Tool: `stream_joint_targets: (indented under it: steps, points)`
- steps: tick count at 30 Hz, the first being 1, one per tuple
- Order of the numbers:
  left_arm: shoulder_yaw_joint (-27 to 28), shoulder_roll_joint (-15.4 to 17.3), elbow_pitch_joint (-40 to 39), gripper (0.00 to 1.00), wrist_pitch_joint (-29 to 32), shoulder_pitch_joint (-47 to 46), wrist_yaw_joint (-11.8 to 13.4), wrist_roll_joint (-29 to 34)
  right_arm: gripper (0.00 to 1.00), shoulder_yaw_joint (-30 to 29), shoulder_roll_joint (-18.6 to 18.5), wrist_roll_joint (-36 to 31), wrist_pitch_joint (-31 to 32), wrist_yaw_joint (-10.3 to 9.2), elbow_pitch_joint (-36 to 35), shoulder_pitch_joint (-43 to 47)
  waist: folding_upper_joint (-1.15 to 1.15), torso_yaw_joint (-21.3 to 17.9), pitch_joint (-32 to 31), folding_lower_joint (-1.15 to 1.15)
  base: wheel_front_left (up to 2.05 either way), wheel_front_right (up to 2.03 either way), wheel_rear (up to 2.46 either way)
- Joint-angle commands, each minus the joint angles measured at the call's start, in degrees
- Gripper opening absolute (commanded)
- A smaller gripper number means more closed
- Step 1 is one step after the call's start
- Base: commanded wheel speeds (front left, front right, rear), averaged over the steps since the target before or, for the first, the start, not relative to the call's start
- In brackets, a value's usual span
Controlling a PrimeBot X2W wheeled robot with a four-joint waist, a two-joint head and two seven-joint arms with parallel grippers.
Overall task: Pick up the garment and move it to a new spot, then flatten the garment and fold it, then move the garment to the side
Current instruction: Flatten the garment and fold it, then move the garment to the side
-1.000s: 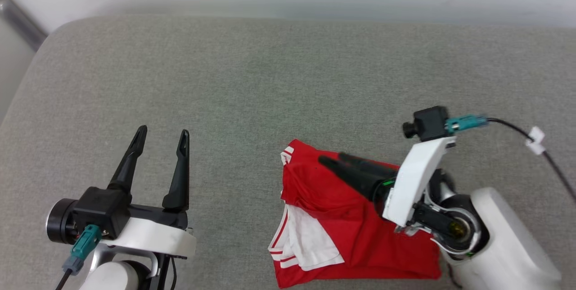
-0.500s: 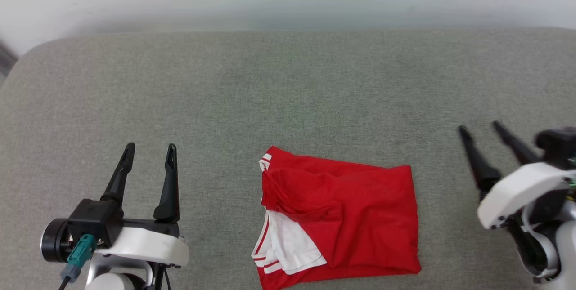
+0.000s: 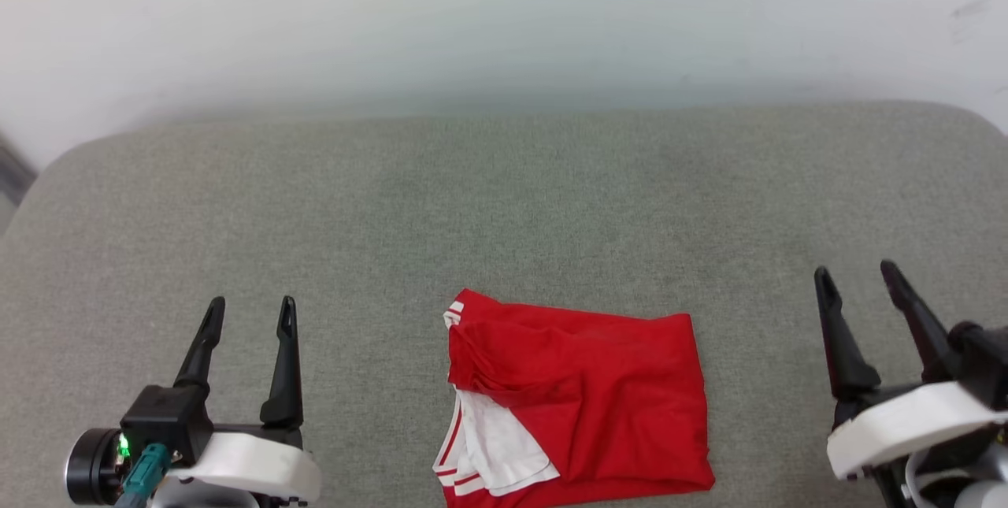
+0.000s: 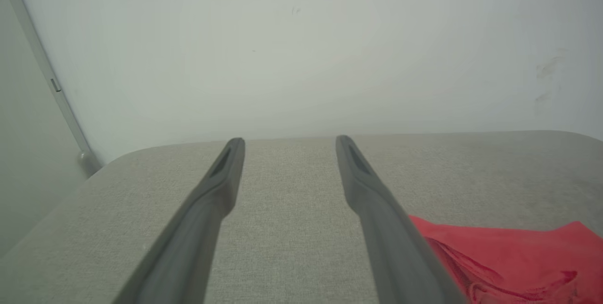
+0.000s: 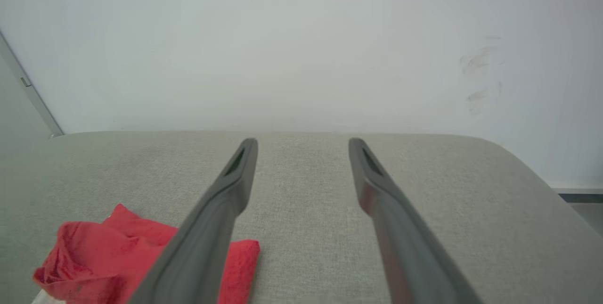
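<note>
Garment [image 3: 598,398] lies folded into a red block on the grey cushion [image 3: 504,216], low in my head view and roughly midway between my two grippers, with a white sleeve [image 3: 496,445] and its striped trim poking out at the lower left corner. My left gripper [image 3: 250,305] sits at lower left, fingers spread with nothing between them, well apart from the cloth. My right gripper [image 3: 857,272] at lower right is likewise spread and empty, clear of the garment, and a pale wall [image 3: 504,20] rises behind the cushion.
</note>
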Motion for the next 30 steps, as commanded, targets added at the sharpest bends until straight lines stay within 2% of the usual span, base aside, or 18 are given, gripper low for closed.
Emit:
stream_joint_targets:
  steps: [1,8,18,23,27,30]
  points:
    - [0.08,0.07,0.25,1.0,-0.36,1.18,0.22,0.22,1.0,0.13,0.54,-0.66,0.66,0.0,-1.31,2.24,0.0,-0.06,-1.29,0.01,0.0,0.0,0.0]
    - [0.22,-0.6,0.72,1.0,-0.38,3.79,0.17,0.43,1.0,0.17,1.86,-0.75,2.84,0.0,-4.7,7.28,0.0,-0.15,-2.8,0.01,0.0,0.0,0.0]
    - [1.06,-1.96,0.17,1.0,-0.34,2.71,-1.15,1.55,1.0,-0.82,2.71,0.15,4.66,0.0,-5.9,7.01,0.0,0.35,-1.91,0.01,0.0,0.0,0.0]
    - [1.8,-2.72,-0.17,1.0,-0.35,1.88,-1.61,1.99,1.0,-2.87,2.98,4.1,6.27,0.0,-5.25,6.73,0.0,1.14,-1.15,0.01,0.0,0.0,0.0]
    - [2.55,-3.97,-0.7,1.0,-0.35,0.9,-2.49,2.72,1.0,-8.13,0.67,9.96,9.79,0.0,-3.68,5.52,0.0,2.68,-0.1,0.01,0.0,0.0,0.0]
    - [3.28,-5.01,-1.19,1.0,-0.35,0.15,-3.18,3.51,1.0,-11.85,-1.93,15.56,15.37,0.0,-1.41,4.58,0.0,4.15,0.81,0.01,0.0,0.0,0.0]
